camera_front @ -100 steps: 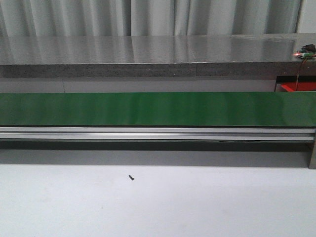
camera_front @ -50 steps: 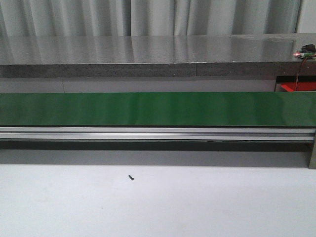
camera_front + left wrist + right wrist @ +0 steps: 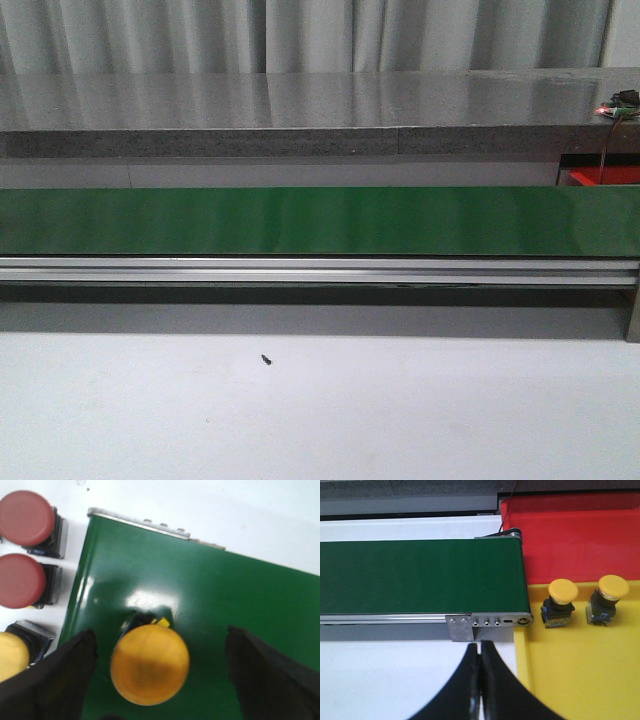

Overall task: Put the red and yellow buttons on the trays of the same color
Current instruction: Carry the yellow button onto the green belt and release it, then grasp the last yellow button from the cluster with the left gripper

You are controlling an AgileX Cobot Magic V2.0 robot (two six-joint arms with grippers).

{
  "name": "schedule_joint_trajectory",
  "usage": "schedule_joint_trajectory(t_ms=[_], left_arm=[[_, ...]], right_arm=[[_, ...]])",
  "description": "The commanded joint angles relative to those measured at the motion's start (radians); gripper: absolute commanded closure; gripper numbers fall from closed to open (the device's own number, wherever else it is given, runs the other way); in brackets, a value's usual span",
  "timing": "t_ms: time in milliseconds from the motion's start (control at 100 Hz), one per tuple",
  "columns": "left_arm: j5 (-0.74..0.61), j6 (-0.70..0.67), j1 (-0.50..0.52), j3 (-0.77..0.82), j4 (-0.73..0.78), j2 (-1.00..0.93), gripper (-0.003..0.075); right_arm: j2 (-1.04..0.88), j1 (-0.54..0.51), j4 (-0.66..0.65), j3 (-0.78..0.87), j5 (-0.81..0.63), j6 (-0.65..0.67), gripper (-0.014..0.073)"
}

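In the left wrist view a yellow button (image 3: 150,665) stands on the green belt (image 3: 225,595) near its end. My left gripper (image 3: 159,630) is open, with one black finger on each side of the button and a gap to both. Beside the belt on the white table stand two red buttons (image 3: 25,517) (image 3: 21,580) and another yellow button (image 3: 11,655). My right gripper (image 3: 480,647) is shut and empty, over white table in front of the belt's other end. Past it lie the yellow tray (image 3: 570,675), holding two yellow buttons (image 3: 562,591) (image 3: 613,586), and the red tray (image 3: 580,535).
The front view shows the long green conveyor belt (image 3: 320,220) on its aluminium rail (image 3: 320,270), a grey counter (image 3: 300,110) behind, a corner of the red tray (image 3: 605,176) and a small dark screw (image 3: 266,359) on the white table. Neither arm appears there.
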Motion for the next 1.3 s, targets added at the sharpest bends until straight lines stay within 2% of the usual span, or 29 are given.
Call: schedule_joint_trajectory(t_ms=[0,300,450,650,900,1290], left_arm=[[-0.045,0.011,-0.006,-0.034,-0.049,-0.082,0.0185],[-0.165,-0.034,0.007,-0.034,0.113,-0.181,0.0194],[-0.136,-0.081,0.059,-0.027,0.161,-0.185,0.0194],[-0.124,-0.081,0.133,0.022,0.170,-0.181,0.0226],[-0.115,-0.081,0.210,0.117,0.171,-0.181,0.0226],[-0.105,-0.078,0.220,0.146,0.158,-0.096,0.0226]], right_arm=[[0.004,0.001,-0.014,-0.026,-0.075,-0.008,0.0660],[0.004,0.001,-0.014,-0.026,-0.075,-0.008,0.0660],[0.004,0.001,-0.014,-0.026,-0.076,-0.008,0.0660],[0.004,0.001,-0.014,-0.026,-0.079,-0.008,0.0660],[0.004,0.001,-0.014,-0.026,-0.082,-0.008,0.0660],[0.004,0.001,-0.014,-0.026,-0.082,-0.008,0.0660]])
